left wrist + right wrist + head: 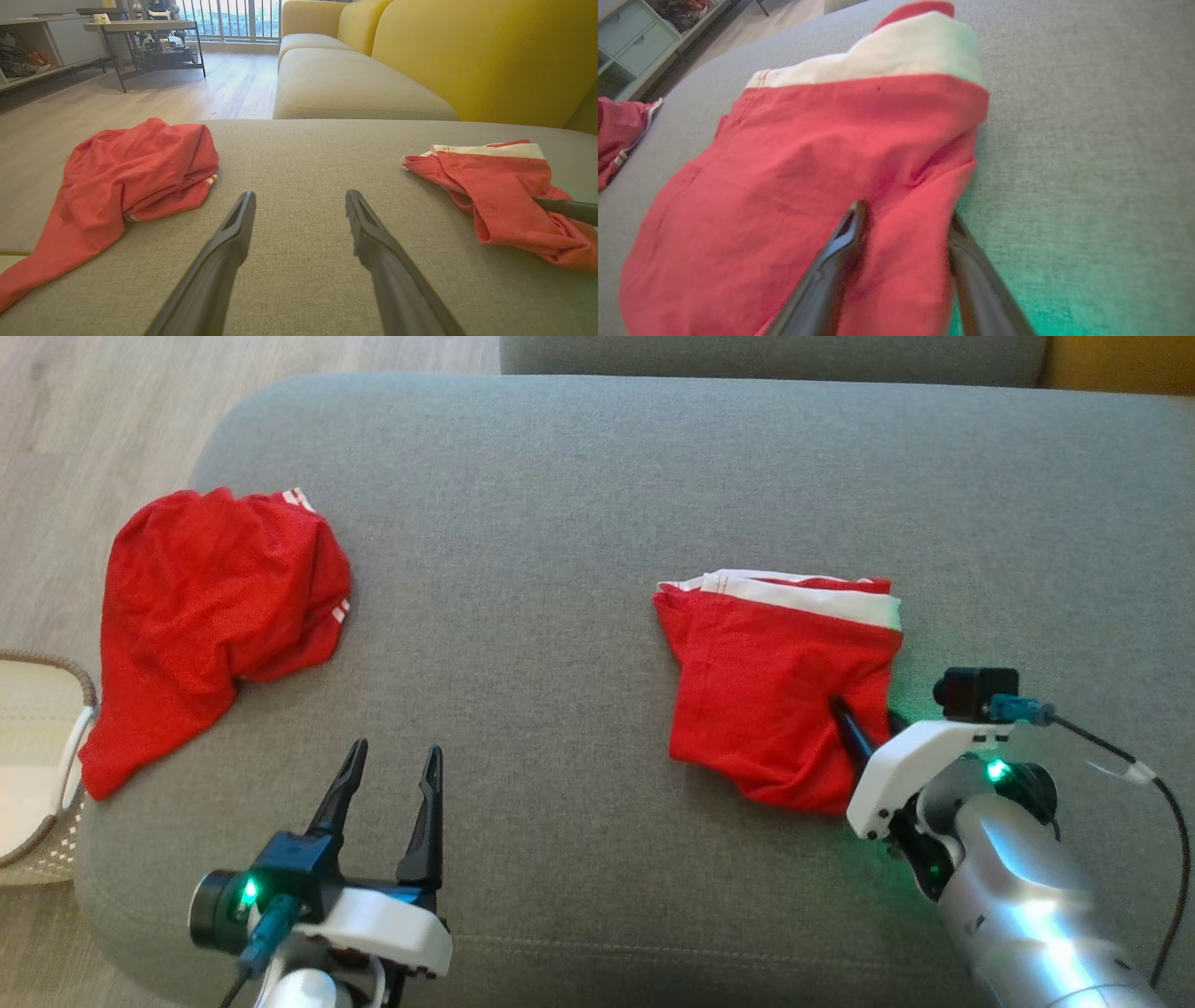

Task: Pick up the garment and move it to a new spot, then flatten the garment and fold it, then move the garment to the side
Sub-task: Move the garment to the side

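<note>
Your right gripper (906,213) straddles a ridge of the folded garment (808,154); whether it grips, you cannot tell. Your left gripper (396,748) stands spread, empty.

The red garment (766,691), white-banded, lies loosely folded, seemingly in half, on the grey cushion (560,523).

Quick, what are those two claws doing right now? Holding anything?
Left claw: open, holding nothing.
Right claw: open, astride a fold of the folded red garment, not clamped yet.
</note>
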Robot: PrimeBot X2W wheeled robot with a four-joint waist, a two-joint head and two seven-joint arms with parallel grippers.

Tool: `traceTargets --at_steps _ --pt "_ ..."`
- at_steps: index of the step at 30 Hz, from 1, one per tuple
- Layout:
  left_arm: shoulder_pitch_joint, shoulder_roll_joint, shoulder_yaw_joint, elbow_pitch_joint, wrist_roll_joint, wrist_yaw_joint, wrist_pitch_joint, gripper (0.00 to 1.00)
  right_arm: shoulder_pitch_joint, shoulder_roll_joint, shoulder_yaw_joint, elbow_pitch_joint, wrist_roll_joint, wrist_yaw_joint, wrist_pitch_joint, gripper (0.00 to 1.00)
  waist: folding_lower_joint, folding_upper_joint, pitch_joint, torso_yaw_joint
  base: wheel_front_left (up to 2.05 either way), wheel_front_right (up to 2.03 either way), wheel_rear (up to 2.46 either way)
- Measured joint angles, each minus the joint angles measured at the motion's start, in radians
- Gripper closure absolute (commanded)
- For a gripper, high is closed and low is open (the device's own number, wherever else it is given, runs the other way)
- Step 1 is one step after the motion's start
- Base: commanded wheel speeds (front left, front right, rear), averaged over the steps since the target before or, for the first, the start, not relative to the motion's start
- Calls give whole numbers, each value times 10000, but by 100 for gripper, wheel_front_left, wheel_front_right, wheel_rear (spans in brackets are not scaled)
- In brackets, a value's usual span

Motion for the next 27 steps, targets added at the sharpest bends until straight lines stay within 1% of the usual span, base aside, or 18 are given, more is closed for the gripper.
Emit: traceTargets --at_steps 4,9,14,18,23,27 --pt "0 0 19 25 2 -29 0 0 -125 2 224 405 -673 0 -474 100 0 0 -87 -107 0 0 0" --pt "15 0 42 15 15 -29 0 0 -277 6 372 545 -1787 0 -792 100 0 0 -260 -390 0 0 0" --pt "29 2 31 -167 100 -29 0 0 -497 -77 443 468 -2882 2 -878 100 -1 0 -374 -849 0 0 0" --pt "21 4 -8 -351 221 -92 0 0 -749 -249 589 316 -3453 2 -872 100 -1 0 -288 -1331 0 0 0" --pt "-298 23 -236 -518 569 -362 0 0 -1497 -796 681 58 -3724 2 -627 100 0 0 191 -1959 0 0 0" --pt "-1206 219 -610 -439 918 -671 0 0 -2230 -1555 677 -50 -3722 2 -339 100 1 0 791 -2417 0 0 0"
